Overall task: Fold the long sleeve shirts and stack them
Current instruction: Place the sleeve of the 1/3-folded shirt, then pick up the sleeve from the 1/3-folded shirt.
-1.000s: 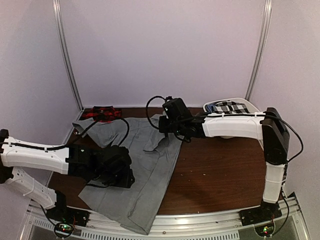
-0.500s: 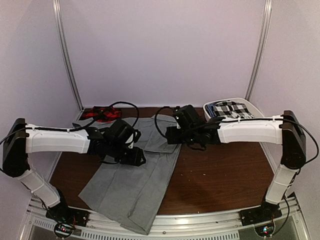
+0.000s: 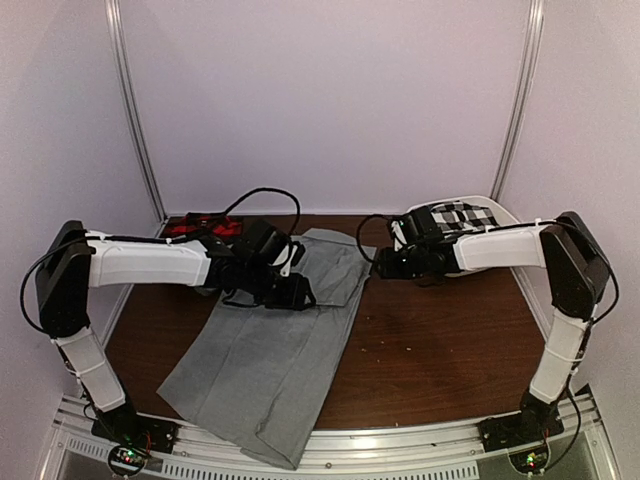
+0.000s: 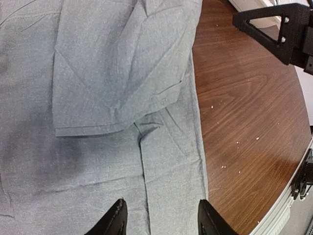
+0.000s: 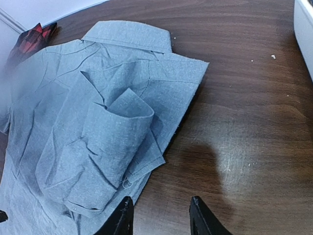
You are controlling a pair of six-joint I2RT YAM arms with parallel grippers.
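Near grey shirt [image 3: 265, 365]: plaid shirt [image 3: 193, 227], bin [image 5: 305, 29]

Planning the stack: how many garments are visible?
3: plain grey cloth shirt mid-table; red-and-black plaid shirt far left; black-and-white checked cloth in white bin, far right. More may hide there.

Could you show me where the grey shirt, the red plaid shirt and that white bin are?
grey shirt [image 3: 270, 360]: overhead view, on its flat lower body.
red plaid shirt [image 3: 192, 228]: overhead view, on the middle of the cloth.
white bin [image 5: 305, 34]: right wrist view, on its side wall.
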